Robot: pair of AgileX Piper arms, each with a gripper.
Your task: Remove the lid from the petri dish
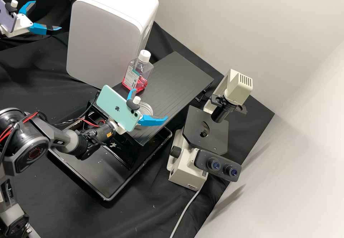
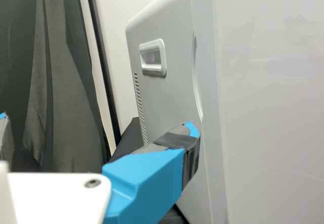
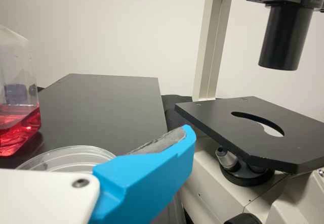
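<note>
A clear petri dish (image 1: 144, 107) with its lid on lies near the front corner of a black raised platform (image 1: 179, 76). In the right wrist view the dish (image 3: 63, 158) sits just beyond my blue finger (image 3: 152, 171). My right gripper (image 1: 144, 109) hovers over the dish, open, with one finger on each side of it and nothing held. Whether a finger touches the dish I cannot tell. My left gripper (image 1: 38, 17) is open and empty, high at the far left, beside a white box (image 1: 111, 30). The left wrist view shows its taped finger (image 2: 177, 148) near the box's side (image 2: 243, 92).
A flask of red liquid (image 1: 137, 73) stands on the platform just behind the dish. A microscope (image 1: 208, 137) stands to the right, its stage (image 3: 243, 128) close to the dish. A black tray (image 1: 107, 173) lies under the platform's front end.
</note>
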